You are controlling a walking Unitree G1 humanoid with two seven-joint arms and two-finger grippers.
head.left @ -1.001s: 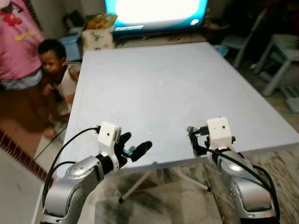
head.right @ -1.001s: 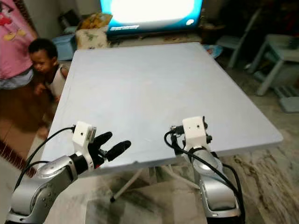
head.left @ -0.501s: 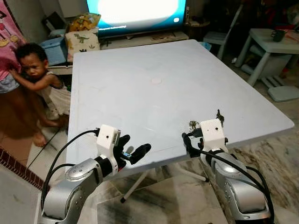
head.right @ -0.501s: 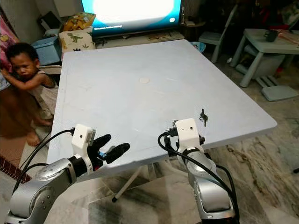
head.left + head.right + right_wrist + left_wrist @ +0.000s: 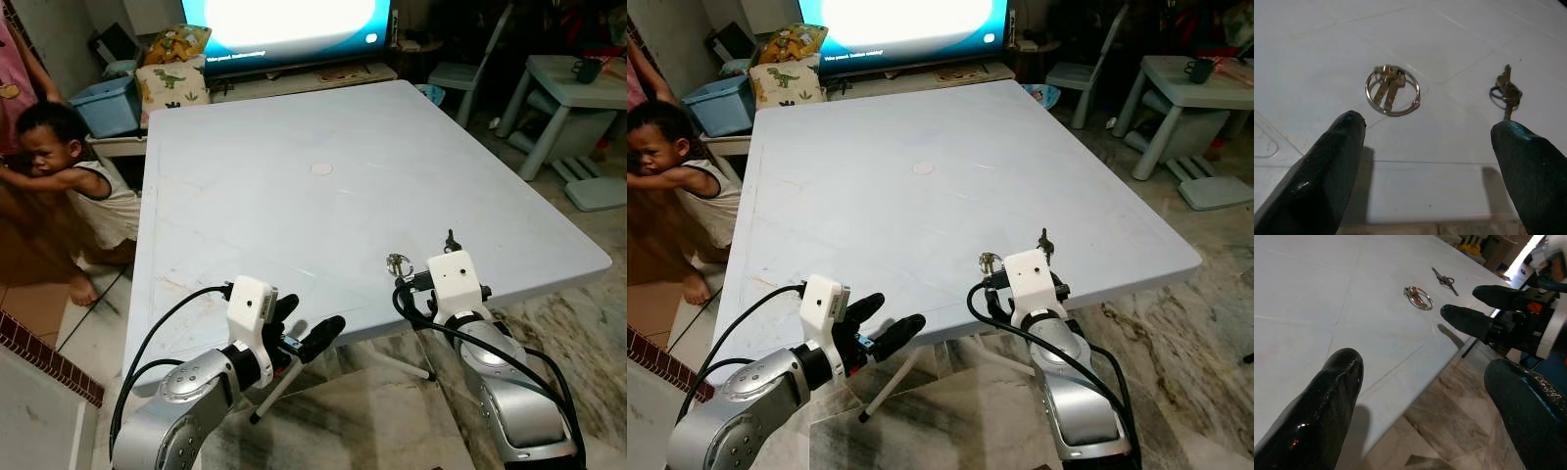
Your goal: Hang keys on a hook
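Two metal key rings [image 5: 1393, 91], smooth table [image 5: 1459, 166].

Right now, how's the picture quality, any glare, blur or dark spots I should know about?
Left eye view: the TV screen is blown out to white glare; the table is evenly lit and sharp. Right wrist view: the key ring and the darker keys are in focus, the near fingertips soft, casting faint shadows. Left wrist view: its own fingertips are blurred, with a bright patch at the far upper corner.
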